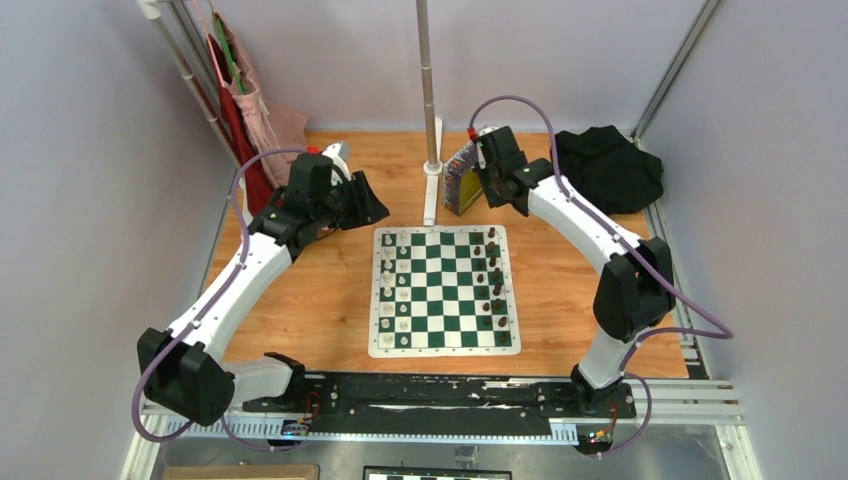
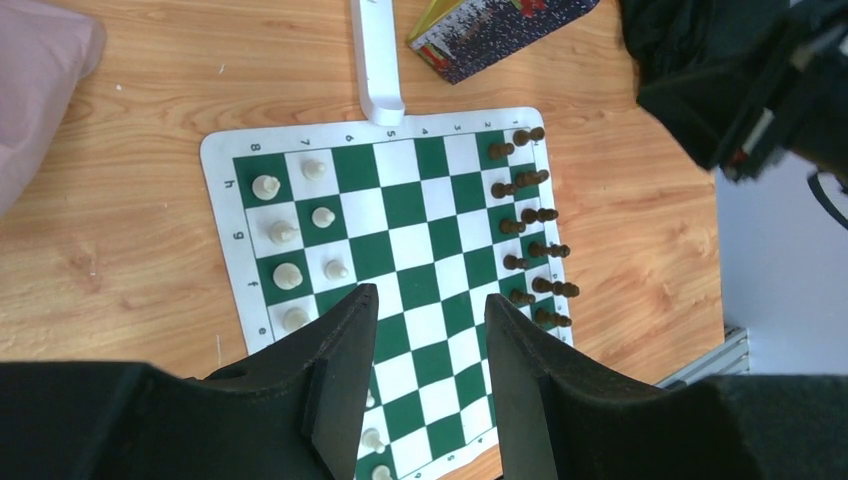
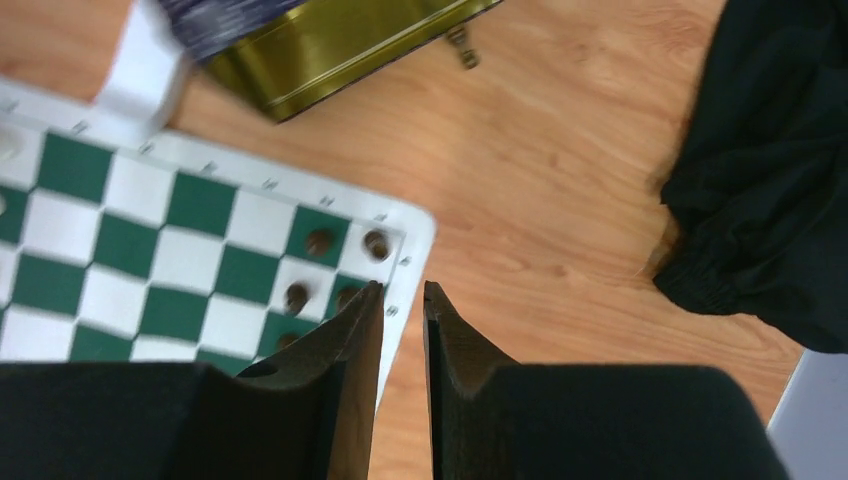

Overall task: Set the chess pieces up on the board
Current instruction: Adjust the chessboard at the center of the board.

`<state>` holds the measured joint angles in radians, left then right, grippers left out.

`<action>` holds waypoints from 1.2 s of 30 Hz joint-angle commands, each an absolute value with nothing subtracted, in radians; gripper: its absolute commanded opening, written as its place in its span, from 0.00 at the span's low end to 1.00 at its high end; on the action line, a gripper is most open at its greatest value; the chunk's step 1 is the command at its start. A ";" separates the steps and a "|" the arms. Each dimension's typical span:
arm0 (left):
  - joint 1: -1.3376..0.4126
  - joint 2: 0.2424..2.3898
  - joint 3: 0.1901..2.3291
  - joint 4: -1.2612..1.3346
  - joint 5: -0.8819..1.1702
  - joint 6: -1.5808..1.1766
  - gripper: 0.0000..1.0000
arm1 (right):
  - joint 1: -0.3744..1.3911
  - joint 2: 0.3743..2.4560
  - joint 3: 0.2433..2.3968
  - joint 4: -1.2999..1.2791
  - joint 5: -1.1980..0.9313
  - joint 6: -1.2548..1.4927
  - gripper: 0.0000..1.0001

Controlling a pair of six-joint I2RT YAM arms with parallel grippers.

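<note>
Move the right end effector (image 3: pixel 402 288), narrowly open and empty, to the box behind the board; left end effector (image 2: pixel 430 297) hangs half-open, empty

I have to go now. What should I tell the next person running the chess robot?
Left gripper: open, empty, raised by the board's far left corner.
Right gripper: narrowly open, empty, by the far right corner.
Done: dark chess pieces in two columns along the right edge, white pieces along the left.
Left: check the nearest dark-side squares from above.
</note>
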<state>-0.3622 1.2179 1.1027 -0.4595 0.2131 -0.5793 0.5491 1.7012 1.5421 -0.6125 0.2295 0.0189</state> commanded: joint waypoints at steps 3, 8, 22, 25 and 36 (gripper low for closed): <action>-0.356 1.235 1.143 -0.463 0.215 -0.571 0.49 | 0.412 1.814 1.541 -0.337 0.129 -0.088 0.26; -0.356 1.259 1.149 -0.449 0.228 -0.576 0.49 | 0.347 1.947 1.640 -0.320 -0.020 -0.155 0.28; -0.356 1.316 1.209 -0.457 0.211 -0.556 0.49 | 0.260 2.154 1.778 -0.332 -0.149 -0.237 0.40; -0.356 1.325 1.219 -0.459 0.205 -0.557 0.49 | 0.247 2.158 1.770 -0.333 -0.167 -0.251 0.40; -0.356 1.342 1.211 -0.444 0.189 -0.565 0.49 | 0.239 2.171 1.744 -0.301 -0.223 -0.261 0.40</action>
